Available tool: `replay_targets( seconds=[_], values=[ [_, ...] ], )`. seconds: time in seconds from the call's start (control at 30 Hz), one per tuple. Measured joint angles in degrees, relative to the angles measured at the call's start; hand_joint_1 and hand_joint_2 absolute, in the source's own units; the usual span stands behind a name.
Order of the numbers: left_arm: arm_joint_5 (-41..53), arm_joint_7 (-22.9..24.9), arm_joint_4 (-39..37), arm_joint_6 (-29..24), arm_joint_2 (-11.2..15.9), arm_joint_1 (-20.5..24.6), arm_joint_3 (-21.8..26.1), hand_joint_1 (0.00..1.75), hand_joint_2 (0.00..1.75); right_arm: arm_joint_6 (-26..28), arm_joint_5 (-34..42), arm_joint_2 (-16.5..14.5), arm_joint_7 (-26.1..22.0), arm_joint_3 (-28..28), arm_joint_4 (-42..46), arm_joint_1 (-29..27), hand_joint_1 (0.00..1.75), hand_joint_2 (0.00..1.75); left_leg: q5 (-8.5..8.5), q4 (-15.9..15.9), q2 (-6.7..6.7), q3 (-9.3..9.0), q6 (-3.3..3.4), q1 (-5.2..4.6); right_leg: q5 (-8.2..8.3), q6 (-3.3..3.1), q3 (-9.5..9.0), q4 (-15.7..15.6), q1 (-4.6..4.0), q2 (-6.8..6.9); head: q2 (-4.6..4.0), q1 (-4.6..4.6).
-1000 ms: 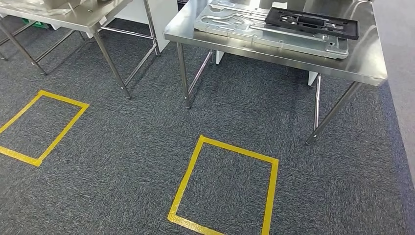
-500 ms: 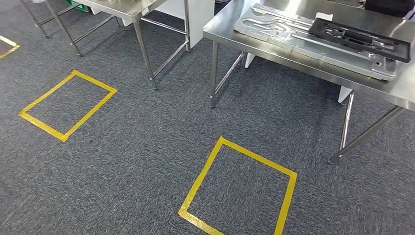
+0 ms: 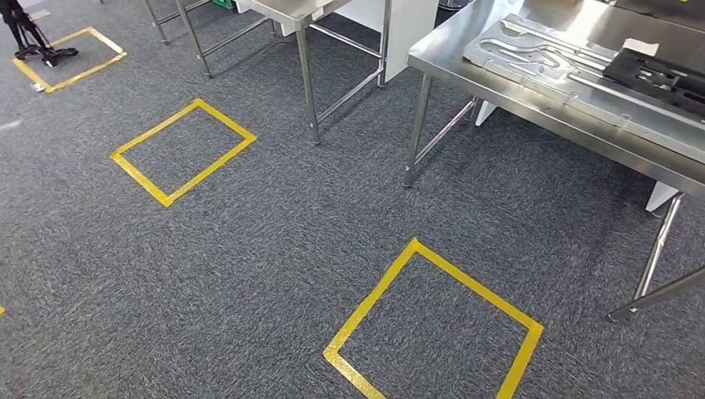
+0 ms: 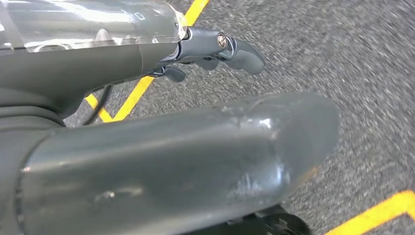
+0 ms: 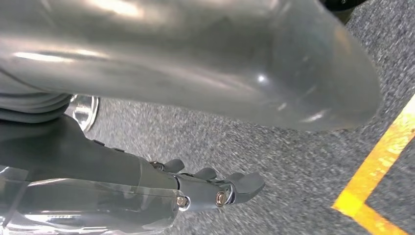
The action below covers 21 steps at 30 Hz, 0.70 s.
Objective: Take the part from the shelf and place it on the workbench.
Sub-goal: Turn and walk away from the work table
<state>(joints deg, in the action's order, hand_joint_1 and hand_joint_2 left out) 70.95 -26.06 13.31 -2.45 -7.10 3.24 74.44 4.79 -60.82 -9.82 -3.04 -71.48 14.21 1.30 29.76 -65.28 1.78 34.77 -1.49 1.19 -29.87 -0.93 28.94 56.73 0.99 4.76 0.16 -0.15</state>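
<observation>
The steel workbench point(image 3: 532, 108) stands at the upper right of the head view. On it lies a flat silver plate point(image 3: 557, 62) with a black framed part point(image 3: 665, 79) resting on its far right end. My left hand point(image 4: 156, 137) hangs above the grey carpet; its thumb and fingers point(image 4: 235, 49) are stretched out and hold nothing. My right hand point(image 5: 147, 181) also hangs over the carpet, its fingers point(image 5: 230, 188) apart and empty. No shelf is in sight.
A second steel table point(image 3: 291, 10) stands left of the workbench, both on thin legs. Yellow tape squares point(image 3: 183, 151) point(image 3: 432, 324) point(image 3: 71, 56) mark the carpet. A black stand point(image 3: 29, 37) sits in the far left square.
The camera has swung to the left: the tables and tape squares have slid right in the picture, and a third square with a black stand has come into view.
</observation>
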Motion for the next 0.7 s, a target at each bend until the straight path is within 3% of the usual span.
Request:
replay_targets(
  seconds=[0.07, 0.1, 0.17, 0.2, 0.27, 0.3, 0.37, 0.4, 0.43, 0.5, 0.57, 0.6, 0.63, 0.67, 0.7],
  values=[
    [0.0, -0.02, 0.0, 0.0, -0.03, 0.17, 0.0, 0.0, 0.0, -0.02, -0.33, 0.03, 0.01, 0.01, -0.02, 0.05, 0.0, 0.0, -1.82, 6.05, 1.95, -3.17, 0.44, -0.3, -0.44, 0.72, -0.23, 0.32, -0.26, 1.22, -0.01, 0.04],
    [0.0, -0.03, 0.0, 0.0, -0.05, 0.18, -0.01, 0.0, 0.0, -0.02, -0.41, 0.06, 0.01, 0.02, -0.02, 0.13, 0.0, 0.0, -1.84, 6.99, 2.26, -3.51, 0.71, -0.48, -0.55, 1.06, -0.32, 0.39, -0.44, 1.76, -0.01, 0.13],
    [0.0, -0.02, 0.0, 0.0, -0.07, -0.02, -0.01, 0.0, 0.0, -0.03, -0.47, 0.1, 0.0, 0.04, -0.03, 0.45, 0.0, 0.0, -2.02, 7.16, 1.04, -3.29, 1.41, -0.62, -0.66, 1.69, -0.6, 0.28, -0.51, 2.69, -0.01, 0.29],
    [0.0, -0.02, 0.0, 0.0, -0.12, -0.13, -0.01, 0.0, 0.0, -0.04, -0.51, 0.14, 0.0, 0.05, -0.03, 0.58, 0.0, 0.0, -2.19, 7.38, 0.49, -3.34, 1.8, -0.56, -1.03, 2.03, -0.69, 0.5, -0.39, 2.16, -0.01, 0.36],
    [0.0, -0.01, 0.0, 0.0, -0.22, -0.13, 0.0, 0.0, 0.0, -0.05, -0.63, 0.21, 0.02, 0.06, -0.03, 0.62, 0.0, 0.0, -2.65, 7.87, -0.71, -3.46, 2.63, -0.36, -3.56, 2.48, 0.6, 3.81, -0.1, -0.92, 0.0, 0.57],
    [-0.01, -0.01, 0.0, 0.0, -0.26, -0.05, 0.0, 0.0, 0.0, -0.05, -0.7, 0.25, 0.04, 0.05, -0.04, 0.52, 0.0, 0.0, -2.79, 7.93, -1.33, -3.32, 2.88, -0.39, -5.55, 2.54, 2.21, 7.29, -0.03, -2.82, -0.01, 0.7],
    [-0.02, -0.01, 0.0, 0.0, -0.27, 0.11, 0.0, 0.0, 0.0, -0.05, -0.79, 0.3, 0.12, 0.05, -0.05, 0.38, 0.0, 0.0, -2.92, 7.87, -2.84, -3.04, 3.14, -0.58, -8.61, 2.45, 6.06, 14.83, -0.09, -4.39, -0.01, 0.78],
    [-0.02, -0.01, 0.0, 0.0, -0.28, 0.1, 0.0, 0.0, 0.0, -0.05, -0.81, 0.32, 0.16, 0.05, -0.05, 0.34, 0.0, 0.0, -2.94, 7.81, -3.71, -3.0, 3.19, -0.68, -8.58, 2.35, 7.12, 16.58, -0.14, -4.59, -0.01, 0.77],
    [-0.02, 0.0, 0.0, 0.0, -0.28, 0.07, 0.0, 0.0, 0.0, -0.05, -0.82, 0.34, 0.2, 0.05, -0.05, 0.33, 0.0, 0.0, -2.95, 7.72, -4.6, -3.02, 3.19, -0.75, -7.32, 2.18, 7.12, 16.06, -0.18, -4.73, -0.01, 0.76],
    [-0.02, 0.01, 0.0, 0.0, -0.33, 0.03, 0.0, 0.0, 0.0, -0.05, -0.83, 0.37, 0.27, 0.05, -0.06, 0.27, 0.0, 0.0, -2.91, 7.5, -6.34, -3.1, 3.13, -0.79, -2.72, 1.66, 4.48, 9.36, -0.21, -6.11, -0.01, 0.79],
    [-0.02, 0.01, 0.0, 0.0, -0.45, 0.12, 0.0, 0.0, 0.0, -0.05, -0.85, 0.45, 0.35, 0.05, -0.07, 0.17, 0.0, 0.0, -2.87, 7.2, -7.86, -2.88, 2.72, -0.87, -0.1, 1.15, 1.87, 3.0, -0.2, -8.68, 0.0, 0.78],
    [-0.02, 0.01, 0.0, 0.0, -0.5, 0.14, 0.0, 0.0, 0.0, -0.05, -0.85, 0.49, 0.39, 0.05, -0.07, 0.16, 0.0, 0.0, -2.92, 7.17, -8.5, -2.68, 2.39, -0.82, 0.13, 0.97, 1.33, 1.64, -0.27, -9.49, -0.01, 0.76],
    [-0.02, 0.01, 0.0, 0.0, -0.52, 0.1, 0.01, 0.0, 0.0, -0.05, -0.86, 0.52, 0.42, 0.05, -0.07, 0.23, 0.0, 0.0, -3.05, 7.21, -9.17, -2.49, 1.98, -0.75, 0.0, 0.82, 1.2, 1.35, -0.36, -9.42, -0.01, 0.76],
    [-0.02, 0.01, 0.0, 0.0, -0.52, 0.0, 0.02, 0.0, 0.0, -0.04, -0.86, 0.52, 0.43, 0.05, -0.07, 0.35, 0.0, 0.0, -3.2, 7.36, -9.85, -2.32, 1.55, -0.66, 0.11, 0.6, 1.1, 1.16, -0.36, -8.76, -0.01, 0.75],
    [-0.02, 0.01, 0.0, 0.0, -0.51, -0.11, 0.03, 0.0, 0.0, -0.04, -0.86, 0.54, 0.44, 0.05, -0.08, 0.43, 0.0, 0.0, -3.13, 7.22, -9.6, -2.19, 1.24, -0.66, 0.28, 0.26, 0.93, 0.8, -0.28, -8.0, -0.01, 0.75]
  ],
)
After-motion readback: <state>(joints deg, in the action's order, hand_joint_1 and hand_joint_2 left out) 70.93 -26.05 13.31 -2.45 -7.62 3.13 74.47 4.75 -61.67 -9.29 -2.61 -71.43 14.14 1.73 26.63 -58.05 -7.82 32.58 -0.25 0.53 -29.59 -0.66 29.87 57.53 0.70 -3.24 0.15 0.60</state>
